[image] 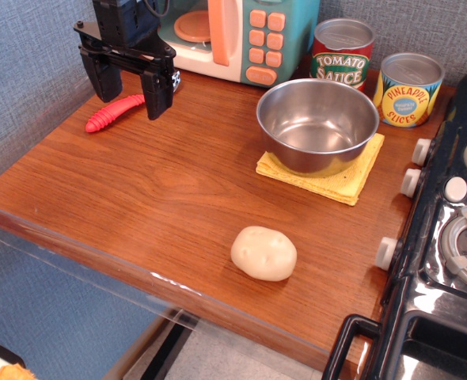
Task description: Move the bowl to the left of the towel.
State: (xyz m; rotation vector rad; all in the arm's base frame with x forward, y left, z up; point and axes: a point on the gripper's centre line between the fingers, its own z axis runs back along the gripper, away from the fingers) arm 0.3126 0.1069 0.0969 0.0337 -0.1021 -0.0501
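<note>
The shiny steel bowl (317, 124) sits upright on top of the yellow towel (349, 180), covering most of it, at the right back of the wooden table. My gripper (130, 87) hangs at the back left, far from the bowl. Its two black fingers are spread apart with nothing between them. A metal utensil with a red ridged handle (113, 113) lies on the table just below and behind it.
A toy microwave (233, 36) stands at the back. A tomato sauce can (341, 55) and a pineapple can (408, 89) stand behind the bowl. A pale potato (263, 252) lies near the front edge. A black toy stove (447, 237) borders the right side.
</note>
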